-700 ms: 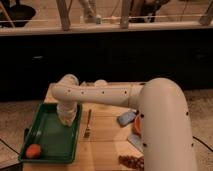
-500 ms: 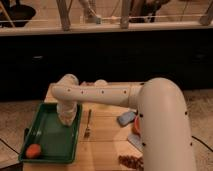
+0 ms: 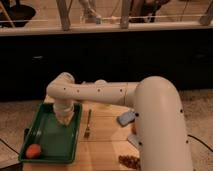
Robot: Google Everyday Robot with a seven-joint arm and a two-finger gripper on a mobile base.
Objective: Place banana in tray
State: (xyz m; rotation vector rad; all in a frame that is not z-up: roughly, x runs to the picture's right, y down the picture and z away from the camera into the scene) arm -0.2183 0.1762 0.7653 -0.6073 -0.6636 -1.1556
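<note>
The dark green tray [image 3: 50, 142] lies on the left part of the wooden table. My white arm reaches left across the table, and my gripper [image 3: 64, 118] points down over the tray's far right part. A pale shape at the gripper's tip may be the banana, but I cannot tell it apart from the gripper. A small round orange fruit [image 3: 33, 150] lies in the tray's near left corner.
A fork [image 3: 87, 124] lies on the wooden table [image 3: 102, 145] just right of the tray. A blue-grey object [image 3: 126, 118] sits beside my arm. Small brown pieces [image 3: 128, 161] lie near the front edge. A dark counter and railing run behind.
</note>
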